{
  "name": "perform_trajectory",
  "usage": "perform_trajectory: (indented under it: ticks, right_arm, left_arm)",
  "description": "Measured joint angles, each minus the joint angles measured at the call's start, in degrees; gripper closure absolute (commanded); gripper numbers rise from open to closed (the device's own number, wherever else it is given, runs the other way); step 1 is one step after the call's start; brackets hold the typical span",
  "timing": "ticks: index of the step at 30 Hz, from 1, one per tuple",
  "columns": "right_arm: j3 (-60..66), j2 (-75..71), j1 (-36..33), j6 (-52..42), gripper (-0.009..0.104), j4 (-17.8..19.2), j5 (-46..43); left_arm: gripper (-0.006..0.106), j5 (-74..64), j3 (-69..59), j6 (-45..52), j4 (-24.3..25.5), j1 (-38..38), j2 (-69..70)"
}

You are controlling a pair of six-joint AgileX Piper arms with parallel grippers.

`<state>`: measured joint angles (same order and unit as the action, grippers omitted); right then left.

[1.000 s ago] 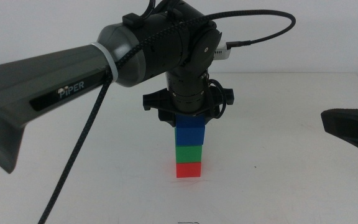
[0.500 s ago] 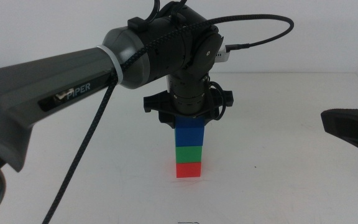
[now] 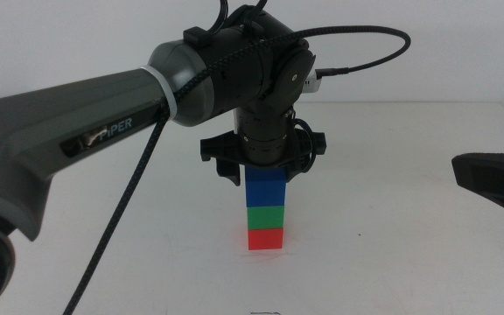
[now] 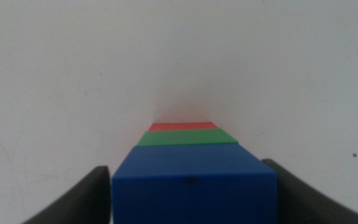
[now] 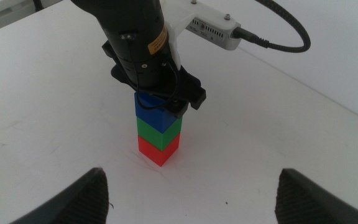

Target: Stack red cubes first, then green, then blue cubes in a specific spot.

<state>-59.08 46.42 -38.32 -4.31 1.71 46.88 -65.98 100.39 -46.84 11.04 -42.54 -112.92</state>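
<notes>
Sitting on top of the stack, the blue cube [image 3: 266,186] rests on the green cube [image 3: 266,215], and that on the red cube [image 3: 265,238], on the white bench [image 3: 392,227]. The left gripper [image 3: 265,168] is right above, its jaws on both sides of blue; whether they pinch it, I cannot tell. Straight up looks the safest way out. The right gripper [image 5: 191,193] waits far off, jaws spread.

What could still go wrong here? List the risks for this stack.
1. The left end effector sits directly over the blue cube, its jaws close beside both faces in the left wrist view; a skewed retreat could drag the cube off the green cube.
2. The three-cube tower on the red cube is narrow, so a nudge might topple it.
The right end effector waits apart, open.
</notes>
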Motion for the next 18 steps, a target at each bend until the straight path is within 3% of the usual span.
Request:
perform_trajectory:
  ticks: [5,18]
  right_arm:
    - [0.0,0.0,0.0,0.0,0.006,0.0,0.0]
    - [0.0,0.0,0.0,0.0,0.006,0.0,0.0]
  left_arm:
    - [0.007,-0.31,0.0,0.79,0.19,0.0,0.35]
    - [0.007,-1.25,0.0,6.37,3.4,0.0,13.63]
